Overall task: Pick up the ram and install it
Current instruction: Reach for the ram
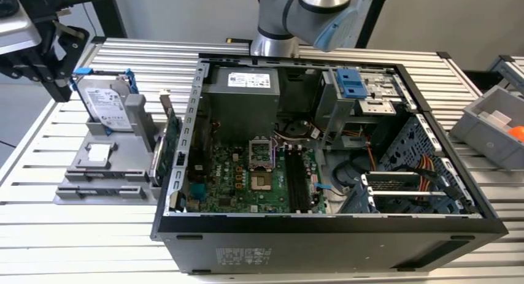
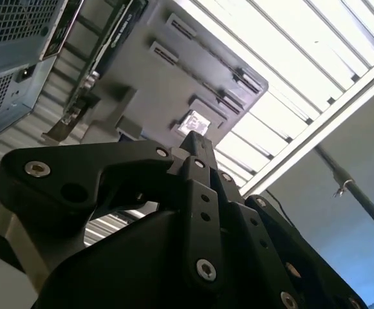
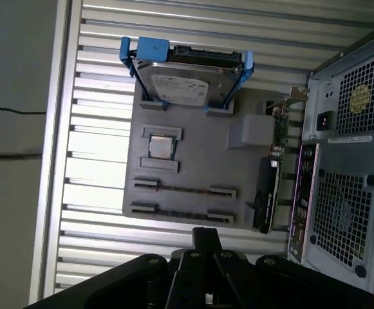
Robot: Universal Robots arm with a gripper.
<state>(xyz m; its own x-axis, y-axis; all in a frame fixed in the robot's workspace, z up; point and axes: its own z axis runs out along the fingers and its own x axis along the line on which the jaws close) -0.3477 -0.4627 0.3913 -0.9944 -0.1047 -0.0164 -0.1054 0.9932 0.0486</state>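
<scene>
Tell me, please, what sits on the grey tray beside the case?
In the first wrist view the tray holds a hard drive, a chip, the ram and a card on edge. The hard drive hides whatever lies beneath it.

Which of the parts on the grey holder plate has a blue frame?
The silver hard drive; the small square chip and the green card standing on edge have none.

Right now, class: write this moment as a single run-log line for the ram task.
stage: pre-grasp | gripper: near gray holder, clear of ram | ram: seated in holder, not picked | computer case: open
</scene>
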